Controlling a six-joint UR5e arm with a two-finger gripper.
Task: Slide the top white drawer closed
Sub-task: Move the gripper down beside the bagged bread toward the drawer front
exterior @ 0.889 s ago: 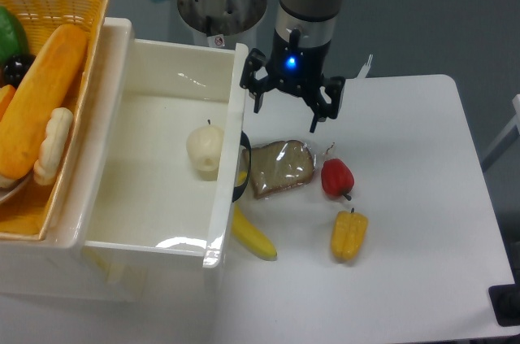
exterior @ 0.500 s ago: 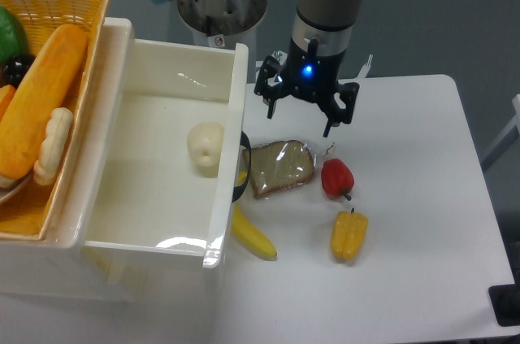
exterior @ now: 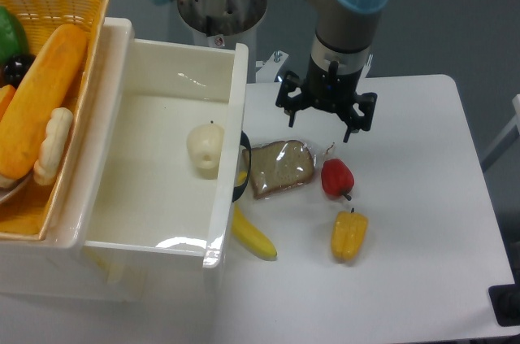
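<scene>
The top white drawer [exterior: 162, 116] stands pulled out to the right, its glossy inside open to view with a pale pear-like fruit [exterior: 205, 147] lying in it. Its front panel [exterior: 230, 157] carries a black curved handle [exterior: 244, 167] facing the table. My gripper [exterior: 323, 122] hangs open above the table, to the right of the drawer front, well clear of a bagged bread slice [exterior: 281, 167]. Nothing is between its fingers.
A woven yellow basket [exterior: 49, 43] with bread and produce sits on top at the left. On the white table [exterior: 422, 238] lie a red pepper [exterior: 336, 178], a yellow pepper [exterior: 348, 235] and a banana [exterior: 253, 235] close under the drawer front.
My gripper has moved right and slightly down, away from the drawer front, staying open. The pale fruit in the drawer stayed where it was.
</scene>
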